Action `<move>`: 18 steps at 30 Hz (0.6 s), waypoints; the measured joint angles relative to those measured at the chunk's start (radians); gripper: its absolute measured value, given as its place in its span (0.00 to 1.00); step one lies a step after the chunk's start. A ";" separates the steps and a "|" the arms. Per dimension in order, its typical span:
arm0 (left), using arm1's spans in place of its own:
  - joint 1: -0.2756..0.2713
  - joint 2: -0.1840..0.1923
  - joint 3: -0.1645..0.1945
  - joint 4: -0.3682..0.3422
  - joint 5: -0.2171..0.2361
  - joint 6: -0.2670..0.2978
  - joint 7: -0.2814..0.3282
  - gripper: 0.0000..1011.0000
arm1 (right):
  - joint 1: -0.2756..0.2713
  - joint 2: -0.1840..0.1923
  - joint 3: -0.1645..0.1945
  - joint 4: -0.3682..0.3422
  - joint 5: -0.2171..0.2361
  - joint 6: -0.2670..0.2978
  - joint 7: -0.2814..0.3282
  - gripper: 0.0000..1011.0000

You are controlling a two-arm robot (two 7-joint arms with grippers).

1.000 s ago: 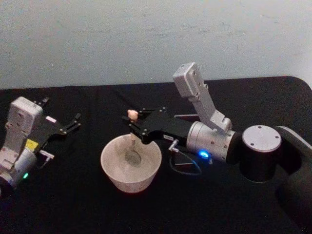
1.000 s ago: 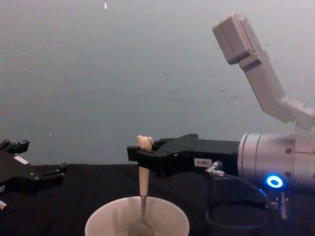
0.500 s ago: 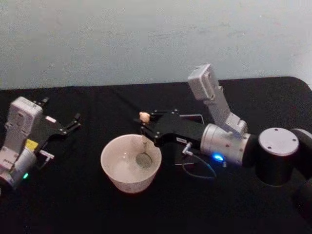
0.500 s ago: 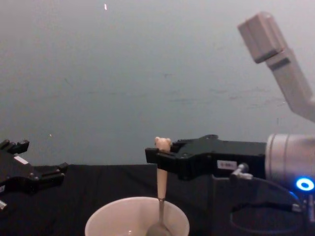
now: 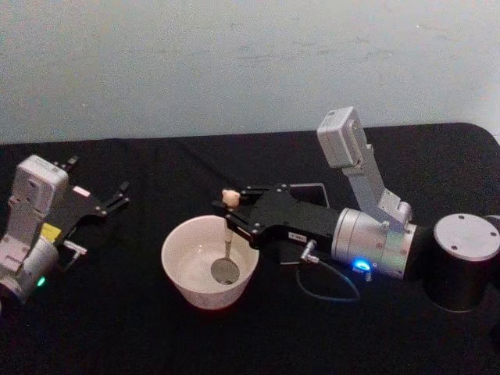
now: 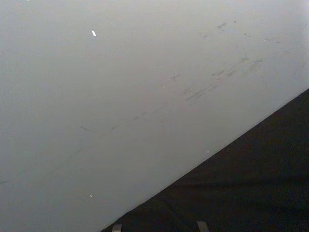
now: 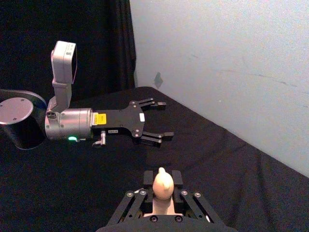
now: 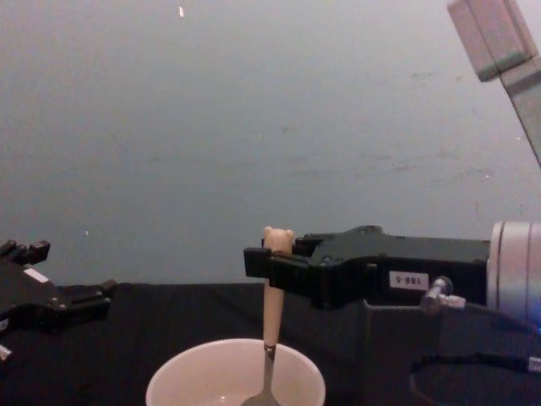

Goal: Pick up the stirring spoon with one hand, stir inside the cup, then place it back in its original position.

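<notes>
While the stir is under way: the right hand [image 5: 228,211] is closed on the stirring spoon [image 5: 226,238], pinching the cream handle just under the bear head. The stem is near upright and the silver bowl is down inside the cup [image 5: 201,295].
Cup: round and cream-white, it sits on the black-covered desk [image 5: 117,328], at about 7 o'clock from the desk's middle in the head view.
Holder [image 5: 316,187]: a dark grey square box at about 2 o'clock from the cup, partly hidden behind the right hand.
Left hand [image 5: 98,181]: fingers spread and empty, parked at 9 o'clock from the cup, well apart.
Risk, cup: the spoon bowl looks close to the wall at the 3 o'clock side. A wide sweep could shove or tip the cup.
Risk, grip: the hold is high on the handle, so drag at the tip may swing the spoon between the fingers.
Risk, return: the holder is narrow and thin-walled. A tilted spoon could catch its rim.
Writing: a small white label on the right hand and a yellow sticker on the left arm are both unreadable.
</notes>
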 joint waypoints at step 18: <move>0.000 0.000 0.000 0.000 0.000 0.000 0.000 0.99 | 0.020 -0.025 0.001 0.016 0.022 -0.001 -0.048 0.22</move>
